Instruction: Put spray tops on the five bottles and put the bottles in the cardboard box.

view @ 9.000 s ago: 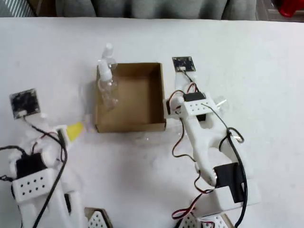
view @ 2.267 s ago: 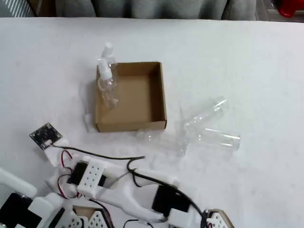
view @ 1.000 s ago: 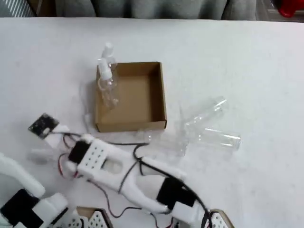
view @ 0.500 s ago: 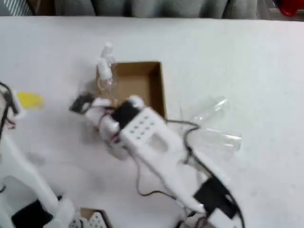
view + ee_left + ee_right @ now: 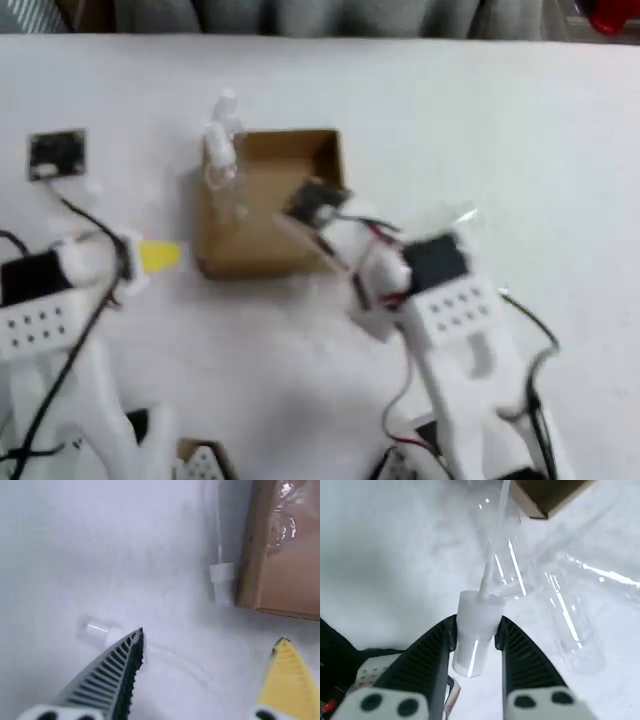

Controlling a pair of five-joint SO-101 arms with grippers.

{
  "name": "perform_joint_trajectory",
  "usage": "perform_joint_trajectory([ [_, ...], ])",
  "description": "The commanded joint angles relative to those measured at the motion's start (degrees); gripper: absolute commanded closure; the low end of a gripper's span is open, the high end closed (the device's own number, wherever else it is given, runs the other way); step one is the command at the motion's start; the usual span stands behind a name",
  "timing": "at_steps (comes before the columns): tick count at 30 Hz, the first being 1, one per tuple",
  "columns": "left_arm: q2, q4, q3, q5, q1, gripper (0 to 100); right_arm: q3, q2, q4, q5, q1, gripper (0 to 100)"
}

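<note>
- Spray top (image 5: 479,611), white with a thin dip tube pointing away from the wrist, is clamped by its collar between the two dark fingers of the right gripper (image 5: 476,629).
- It is held above the white table (image 5: 470,100), just off the near corner of the cardboard box (image 5: 542,497).
- Three clear bottles (image 5: 570,625) are seen lying on their sides on the table beneath and beyond the held top, near each other and outside the box.
- In the high view the right arm is stretched forward, with its wrist over the near box corner on its own side.
- Two bottles with white spray tops (image 5: 222,150) are stood upright at the box wall nearest the left arm. Whether both are inside the box cannot be told.
- The left gripper (image 5: 211,636) is held low over the table beside that same wall, its grey and yellow fingers spread well apart.
- A second spray top (image 5: 221,582) is laid on the table just beside the box's outer wall, its tube running along the wall.
- A small clear piece (image 5: 97,630) is seen on the table close to the grey fingertip. What it is cannot be told.
</note>
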Motion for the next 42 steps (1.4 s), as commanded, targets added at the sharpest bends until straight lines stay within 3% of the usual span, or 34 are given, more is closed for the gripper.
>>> perform_joint_trajectory([
  [1,-5.41,-4.92,5.98,0.09,4.18,63,2.90,-5.58,1.63,9.05,11.82,98.3],
  [14,-12.35,-18.99,22.15,0.18,9.19,63,9.76,-2.95,1.63,59.87,55.08,98.1],
  [18,-15.43,-19.43,24.35,0.18,9.19,63,9.76,-1.98,1.36,69.98,64.22,98.1],
  [25,-21.23,-19.34,29.10,4.66,9.19,63,9.85,3.30,-6.11,74.11,73.63,98.1],
  [34,-24.40,-19.16,30.68,5.63,8.84,63,9.85,19.21,-22.73,73.85,76.62,97.2],
  [39,-24.40,-19.16,29.89,5.71,7.96,63,9.41,24.22,-28.00,73.67,78.20,83.0],
  [42,-24.31,-18.81,27.34,5.71,5.41,63,9.58,24.40,-29.32,73.58,78.99,80.2],
])
